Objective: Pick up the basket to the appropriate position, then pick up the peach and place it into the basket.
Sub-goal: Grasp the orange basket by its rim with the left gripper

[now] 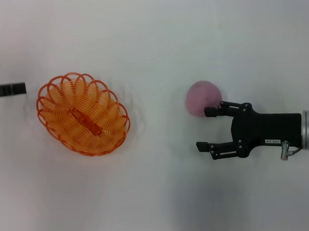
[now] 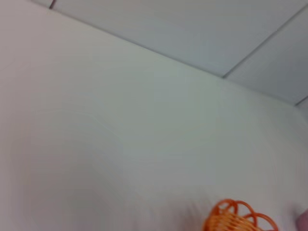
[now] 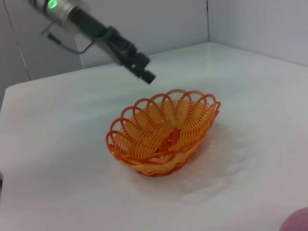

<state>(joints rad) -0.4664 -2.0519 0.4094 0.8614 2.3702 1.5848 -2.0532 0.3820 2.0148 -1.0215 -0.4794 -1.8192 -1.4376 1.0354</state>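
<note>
Bare white table [image 1: 163,38] is lying open between the basket [image 1: 83,114] and the peach [image 1: 202,98]. The right gripper [image 1: 207,129] is spreading its fingers beside the peach, one fingertip touching it. The left gripper [image 1: 8,90] is hanging just beside the basket.

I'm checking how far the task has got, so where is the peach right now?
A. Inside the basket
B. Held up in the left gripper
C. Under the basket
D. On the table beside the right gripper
D: in the head view the peach lies on the white table at the upper finger of the open right gripper, not between its jaws, well apart from the empty basket.
</note>
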